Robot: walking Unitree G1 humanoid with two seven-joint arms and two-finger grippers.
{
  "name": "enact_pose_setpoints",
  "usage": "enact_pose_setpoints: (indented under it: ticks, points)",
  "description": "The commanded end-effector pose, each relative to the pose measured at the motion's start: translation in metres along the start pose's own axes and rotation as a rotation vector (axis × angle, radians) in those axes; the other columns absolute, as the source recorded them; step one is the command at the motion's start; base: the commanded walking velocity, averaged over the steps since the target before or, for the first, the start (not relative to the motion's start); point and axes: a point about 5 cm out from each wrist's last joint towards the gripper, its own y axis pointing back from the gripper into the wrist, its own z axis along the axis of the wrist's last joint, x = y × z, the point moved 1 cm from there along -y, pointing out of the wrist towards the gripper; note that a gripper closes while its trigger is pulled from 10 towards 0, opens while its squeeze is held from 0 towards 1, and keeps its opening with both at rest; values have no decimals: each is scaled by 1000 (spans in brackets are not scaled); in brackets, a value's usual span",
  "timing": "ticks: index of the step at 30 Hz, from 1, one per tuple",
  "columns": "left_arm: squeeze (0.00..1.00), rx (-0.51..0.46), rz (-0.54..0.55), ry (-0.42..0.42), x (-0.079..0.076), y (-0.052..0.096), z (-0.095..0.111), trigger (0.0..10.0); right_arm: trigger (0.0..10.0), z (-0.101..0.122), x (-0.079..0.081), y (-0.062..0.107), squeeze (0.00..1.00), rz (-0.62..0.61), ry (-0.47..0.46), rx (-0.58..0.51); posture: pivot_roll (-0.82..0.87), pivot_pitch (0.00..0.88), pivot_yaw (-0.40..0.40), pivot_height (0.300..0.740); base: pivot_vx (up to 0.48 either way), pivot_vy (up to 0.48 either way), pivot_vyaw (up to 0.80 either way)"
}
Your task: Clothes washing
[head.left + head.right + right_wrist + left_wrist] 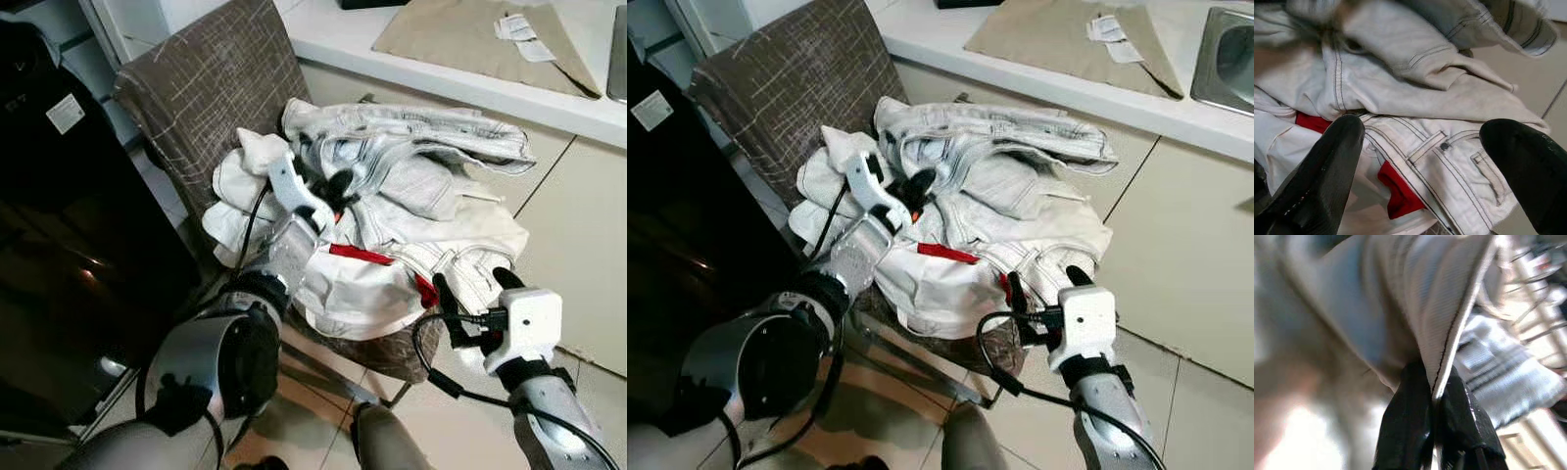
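1. Step in hand: gathering laundry. The clothes [392, 215], a pale heap with a red piece, lie on the chair [196, 88] beside the surface [441, 78].
2. Left claw [328, 191] is pinched tight on a fold of the clothes, at the top of the heap.
3. Right claw [470, 294] hangs wide apart, empty, at the heap's near edge.
4. Next, likely: close right on the hem, then lift both together.
5. Left wrist view confirms cloth between the fingers [1405, 421]; head views hide this.
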Motion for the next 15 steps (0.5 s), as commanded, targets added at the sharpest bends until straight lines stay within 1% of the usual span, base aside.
enact_pose_setpoints:
  ticks: [1, 2, 4, 6, 7, 8, 9, 10, 11, 12, 13, 14, 15]
  points:
    - [0, -48, -159, -8, -43, -17, 15, 0, 10000, -4, 3, -5, 0, 2, -14, 2, -510, 60, 102, 740, 0, 0, 0]
    - [0, -73, -183, -20, -48, -19, 25, 0, 10000, -4, 4, -8, 0, 7, -16, -1, -506, 57, 103, 740, 0, 0, 0]
    - [0, -102, -212, -50, -55, -21, 38, 0, 10000, -4, 6, -13, 0, 15, -19, -7, -499, 49, 107, 740, 0, 0, 0]
    - [0, -115, -221, -83, -57, -22, 45, 0, 10000, -4, 8, -16, 0, 18, -20, -11, -493, 39, 111, 740, 0, 0, 0]
    - [0, -115, -221, -83, -57, -22, 45, 0, 10000, -4, 8, -16, 0, 18, -20, -11, -493, 39, 111, 740, 0, 0, 0]
    - [0, -137, -228, -148, -61, -23, 58, 0, 10000, -3, 9, -21, 0, 18, -24, -18, -485, 21, 118, 740, 0, 0, 0]
    - [0, -156, -237, -184, -63, -23, 68, 0, 10000, -3, 11, -25, 0, 20, -27, -24, -481, 17, 120, 740, 0, 0, 0]
    - [0, -156, -237, -184, -63, -23, 68, 0, 10000, -3, 11, -25, 0, 20, -27, -24, -481, 17, 120, 740, 0, 0, 0]
    - [0, -179, -245, -208, -66, -23, 78, 0, 10000, -2, 11, -27, 0, 22, -29, -30, -481, 17, 120, 740, 0, 0, 0]
    - [0, -241, -261, -233, -72, -22, 102, 0, 10000, -3, 12, -31, 0, 25, -32, -34, -474, 5, 127, 740, 0, 0, 0]
    - [0, -275, -271, -245, -76, -21, 115, 0, 10000, -3, 13, -33, 0, 23, -33, -36, -468, 0, 132, 740, 0, 0, 0]
    - [0, -275, -271, -245, -76, -21, 115, 0, 10000, -3, 13, -33, 0, 23, -33, -36, -468, 0, 132, 740, 0, 0, 0]
    - [0, -296, -277, -253, -78, -20, 123, 0, 10000, -4, 13, -35, 0, 22, -34, -38, -468, 0, 132, 740, 0, 0, 0]
